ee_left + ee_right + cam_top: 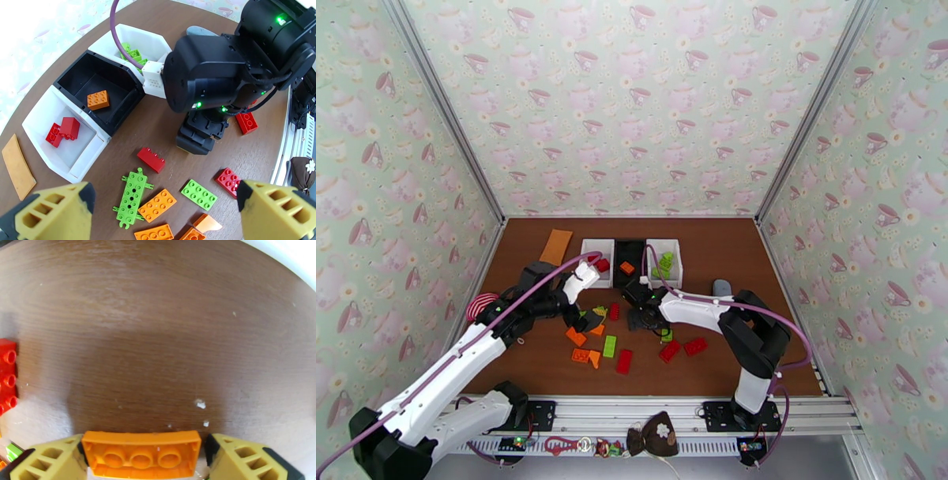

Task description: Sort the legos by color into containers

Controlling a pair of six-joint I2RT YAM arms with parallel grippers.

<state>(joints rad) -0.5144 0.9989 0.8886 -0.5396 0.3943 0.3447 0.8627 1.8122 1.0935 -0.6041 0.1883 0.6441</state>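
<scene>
Our right hand (144, 452) clamps the orange brick (141, 445) end to end; the black bin (632, 246) lies near, at twelve o'clock.

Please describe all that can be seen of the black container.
The black container is a small open-topped rectangular bin of smooth plastic, upright on the brown table. It stands between a white bin holding red legos and a white bin holding green legos, walls touching both. Inside lies one orange lego, studs up; the rest of its floor is bare.
</scene>
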